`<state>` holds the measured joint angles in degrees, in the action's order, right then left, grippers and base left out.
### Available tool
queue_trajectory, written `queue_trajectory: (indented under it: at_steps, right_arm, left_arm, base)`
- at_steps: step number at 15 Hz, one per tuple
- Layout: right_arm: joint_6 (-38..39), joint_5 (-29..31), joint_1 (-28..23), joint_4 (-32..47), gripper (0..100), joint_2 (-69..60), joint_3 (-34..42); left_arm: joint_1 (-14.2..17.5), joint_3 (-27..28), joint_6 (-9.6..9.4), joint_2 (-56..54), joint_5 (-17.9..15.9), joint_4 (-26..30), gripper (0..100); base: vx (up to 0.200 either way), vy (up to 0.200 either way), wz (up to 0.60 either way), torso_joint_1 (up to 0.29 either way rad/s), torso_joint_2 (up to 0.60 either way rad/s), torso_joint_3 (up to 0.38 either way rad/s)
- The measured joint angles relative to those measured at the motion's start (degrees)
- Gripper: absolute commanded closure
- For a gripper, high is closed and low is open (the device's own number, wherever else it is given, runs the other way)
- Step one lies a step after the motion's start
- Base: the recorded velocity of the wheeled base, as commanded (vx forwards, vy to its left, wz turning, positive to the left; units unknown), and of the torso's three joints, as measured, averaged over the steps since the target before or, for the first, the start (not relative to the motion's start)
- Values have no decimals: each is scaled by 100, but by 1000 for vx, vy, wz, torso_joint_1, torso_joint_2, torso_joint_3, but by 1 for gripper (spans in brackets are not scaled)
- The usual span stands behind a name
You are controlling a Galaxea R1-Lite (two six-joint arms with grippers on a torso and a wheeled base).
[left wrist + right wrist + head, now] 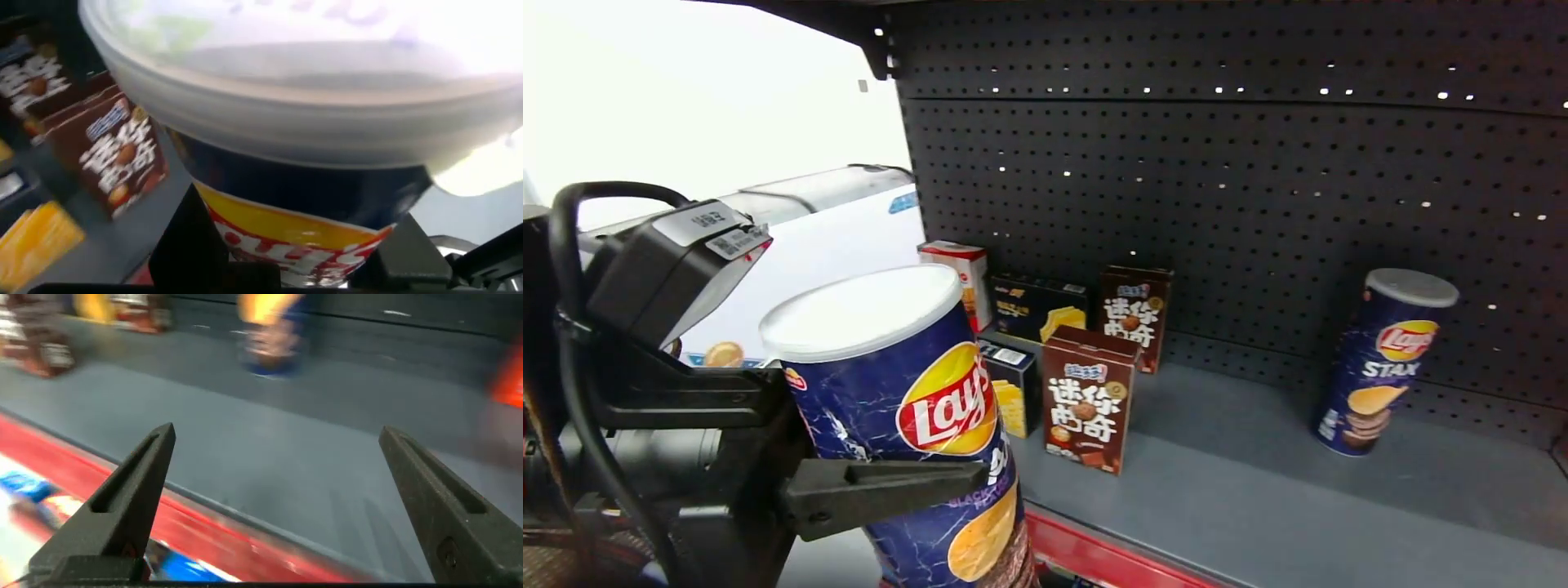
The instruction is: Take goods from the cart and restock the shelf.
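Glossy cylindrical can [931, 408], translucent plastic lid [862, 312]

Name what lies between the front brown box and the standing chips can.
Nothing: the head view shows bare shelf between the front brown box and the standing can.

Head view: on the shelf [1258, 498], before the pegboard back panel [1258, 204], a cluster of boxes [1033, 306] stands at ten o'clock, its front box [1088, 400] before its rear box [1135, 314], the standing can [1380, 367] well apart at two o'clock, and the held can [907, 400] in the left gripper [907, 469] at eight o'clock.
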<state>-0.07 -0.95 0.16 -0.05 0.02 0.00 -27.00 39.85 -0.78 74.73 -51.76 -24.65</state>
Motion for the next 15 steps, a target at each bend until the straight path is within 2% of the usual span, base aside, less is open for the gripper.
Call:
queue_trajectory:
  at_steps: [8,15]
  right_arm:
    - [-24,0,0,-2,0,0,0]
    - [-9,-24,-5,-2,0,0,0]
  left_arm:
    - [16,-5,-1,0,15,-6,100]
    - [51,-49,0,7,37,-4,100]
  base:
    - [0,0,-600,2,1,3]
    - [0,0,0,0,0,0]
